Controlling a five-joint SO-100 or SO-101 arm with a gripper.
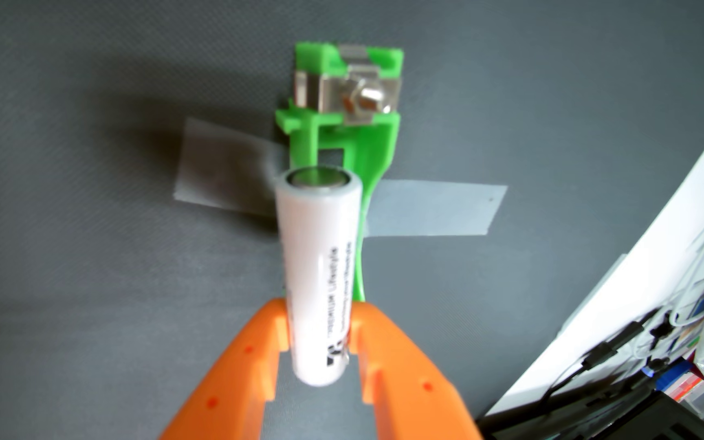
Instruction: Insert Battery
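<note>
In the wrist view a white cylindrical battery (320, 262) with dark lettering stands lengthwise up the middle, its flat metal end facing up toward the camera. My orange gripper (320, 330) is shut on the battery's lower part, one finger on each side. Behind and partly under the battery lies a green plastic battery holder (361, 139), taped to the grey mat, with a metal contact clip and screw (356, 99) at its far end. The battery hovers over the holder's near half and hides most of its slot.
Two strips of grey tape (430, 207) hold the holder to the dark grey mat (88, 254). At the right runs a white table edge (621, 270), with cables and clutter (655, 355) beyond it at lower right.
</note>
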